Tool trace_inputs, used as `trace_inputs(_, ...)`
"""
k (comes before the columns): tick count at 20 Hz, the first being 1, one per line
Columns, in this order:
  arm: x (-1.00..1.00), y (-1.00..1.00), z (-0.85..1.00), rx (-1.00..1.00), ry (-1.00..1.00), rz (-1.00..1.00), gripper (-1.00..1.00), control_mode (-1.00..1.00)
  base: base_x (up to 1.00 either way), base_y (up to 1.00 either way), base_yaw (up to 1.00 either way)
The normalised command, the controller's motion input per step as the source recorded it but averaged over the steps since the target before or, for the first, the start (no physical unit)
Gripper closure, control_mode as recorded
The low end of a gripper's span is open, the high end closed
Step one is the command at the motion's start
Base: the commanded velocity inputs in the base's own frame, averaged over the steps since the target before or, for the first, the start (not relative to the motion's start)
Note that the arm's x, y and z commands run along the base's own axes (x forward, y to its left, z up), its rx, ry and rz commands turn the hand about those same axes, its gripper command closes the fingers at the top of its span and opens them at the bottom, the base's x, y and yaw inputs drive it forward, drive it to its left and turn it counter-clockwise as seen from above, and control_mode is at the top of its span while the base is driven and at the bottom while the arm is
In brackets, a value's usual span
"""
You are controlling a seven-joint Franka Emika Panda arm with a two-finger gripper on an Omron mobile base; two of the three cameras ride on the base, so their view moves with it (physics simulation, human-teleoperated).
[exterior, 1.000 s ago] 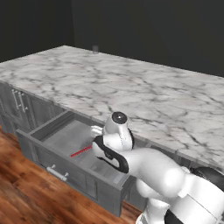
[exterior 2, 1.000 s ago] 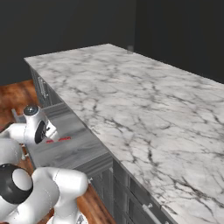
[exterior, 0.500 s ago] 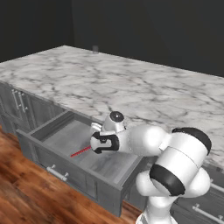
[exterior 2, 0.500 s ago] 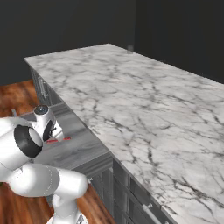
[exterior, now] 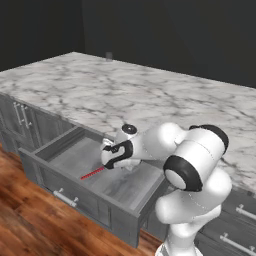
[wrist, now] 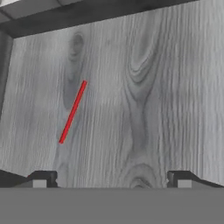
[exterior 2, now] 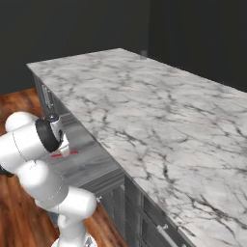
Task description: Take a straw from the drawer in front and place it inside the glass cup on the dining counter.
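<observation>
The drawer [exterior: 75,165] stands pulled out from under the tabletop [exterior: 150,100], a wide shallow box with dark-grey walls and a slim silver bar handle [exterior: 66,198] across its front. Its floor is pale grey with a wood-grain pattern, swirls and knots clear in the hand view. There lies the straw [wrist: 72,112], flat on that floor: thin, straight, bright red. In the hand view its long axis runs from about 1 o'clock down to 7 o'clock, upper end near the middle of the floor, lower end toward the left fingertip. From the left base view the straw [exterior: 92,173] pokes out at about 8 o'clock from under the hand [exterior: 112,159], pointing toward the drawer's front wall. The right base view catches a short red piece [exterior 2: 65,154] just beside the arm's dark joint.

The hand hangs over the drawer's inside, above the straw and not touching it. Its two dark fingertips [wrist: 43,178] stand spread wide at the bottom of the hand view, with bare grey floor between them and the straw off to the left of centre.

The tabletop is white marble with grey veining and a thick flat edge. At its far end stands a small clear object [exterior: 109,56], too small to make out. Below, the floor [exterior: 30,225] is reddish-brown wood planks.
</observation>
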Motion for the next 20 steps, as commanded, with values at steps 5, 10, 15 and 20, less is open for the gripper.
trace_inputs(5,0.0,0.25,-0.2,0.0,0.01,-0.12,-1.0,-1.0,0.0,0.0,0.0)
trace_inputs(10,0.14,0.13,-0.22,0.0,0.0,-0.15,-1.0,-1.0,0.0,0.0,0.0)
trace_inputs(15,0.49,0.05,-0.11,0.0,0.0,-0.14,-1.0,-1.0,0.0,0.0,0.0)
trace_inputs(20,0.42,0.15,0.0,0.0,0.07,-0.1,-1.0,-1.0,0.0,0.0,0.0)
